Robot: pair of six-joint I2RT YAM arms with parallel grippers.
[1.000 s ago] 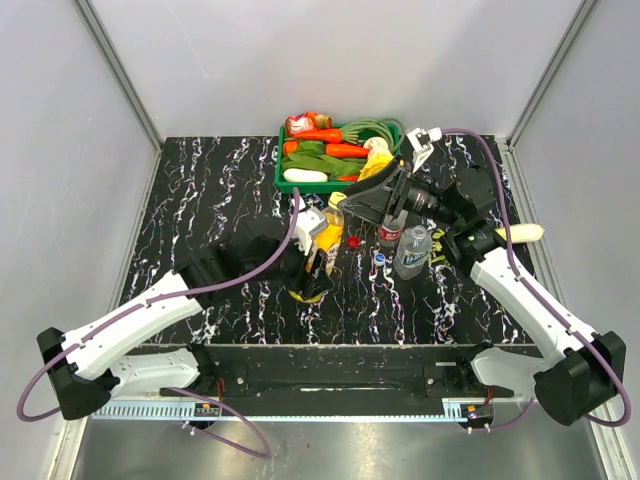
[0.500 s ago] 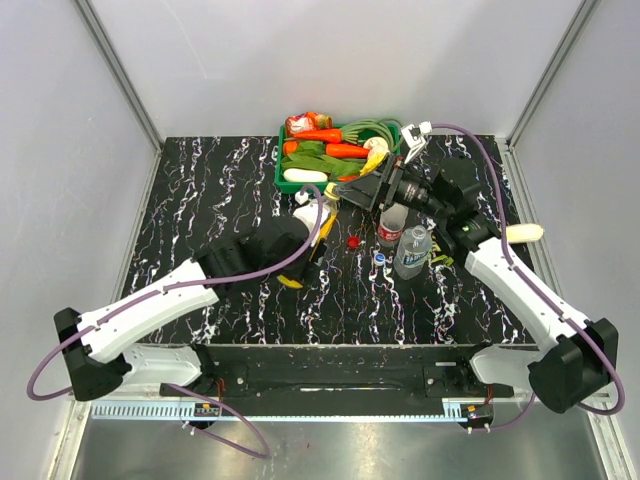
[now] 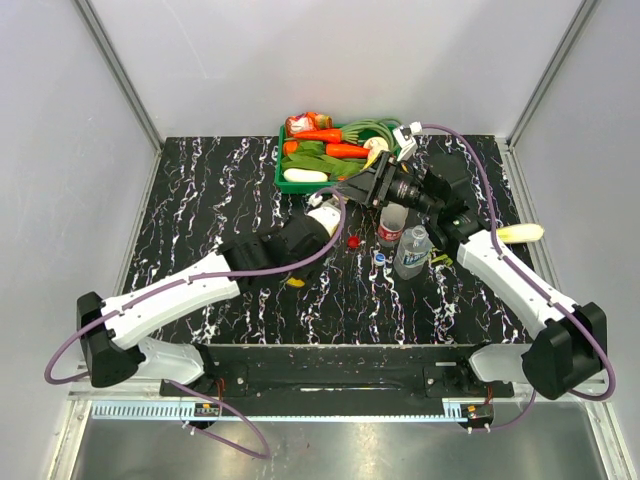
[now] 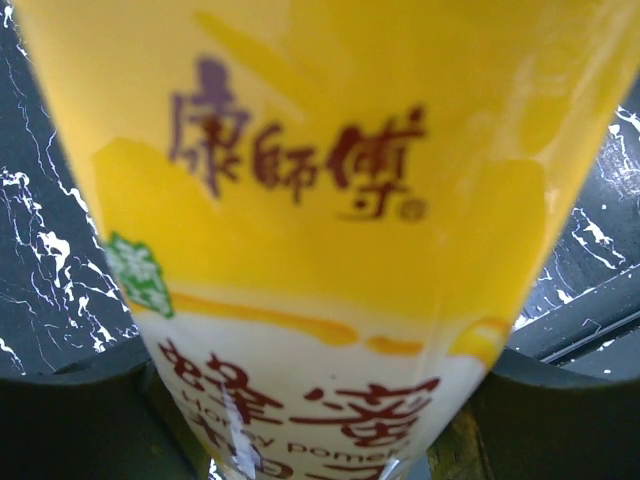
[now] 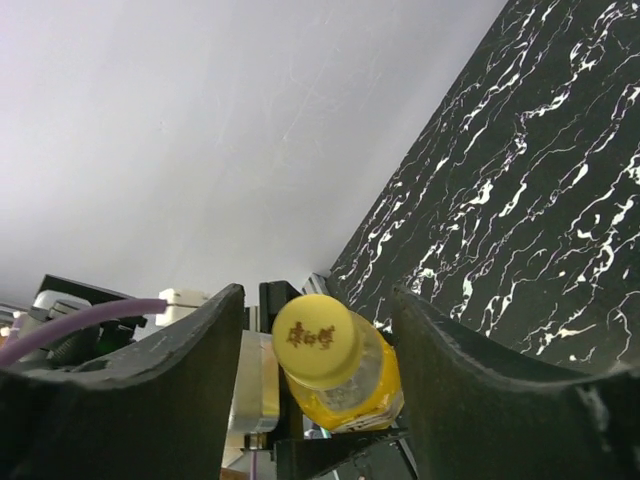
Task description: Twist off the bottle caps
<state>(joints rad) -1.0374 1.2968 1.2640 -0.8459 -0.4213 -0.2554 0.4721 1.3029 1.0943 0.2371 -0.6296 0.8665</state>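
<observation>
Step in hand looks like the last of the caps. The left fingers (image 4: 70,430) are clamped on the juice bottle (image 4: 320,200), holding it up off the counter (image 3: 200,200) w/ its top turned toward the other arm. The right fingers (image 5: 170,390) stand part-open, one on either side of the yellow cap (image 5: 318,340) w/ a gap showing on both sides, so nothing is gripped yet. That cap sits on the bottle's neck, in the air just in front of the green tray (image 3: 283,172) of veg. Nxt move, by judgement: the right fingers pinch the cap squarely, then the wrist rolls to unscrew while the left side holds the bottle against turning. The cap is small & smooth, so an off-centre pinch could slip. Count: 3 bottles, i.e. the juice bottle, the red-label bottle (image 3: 389,232) & the blue-label bottle (image 3: 411,255); the latter two stand upright on the counter, close together, right of centre. 3 caps: yellow on its bottle, red cap (image 3: 353,240) & blue cap (image 3: 379,258) lying loose on the counter just left of those two bottles, so approx 2 of 3 look done. Also 2 arms, 1 tray.
</observation>
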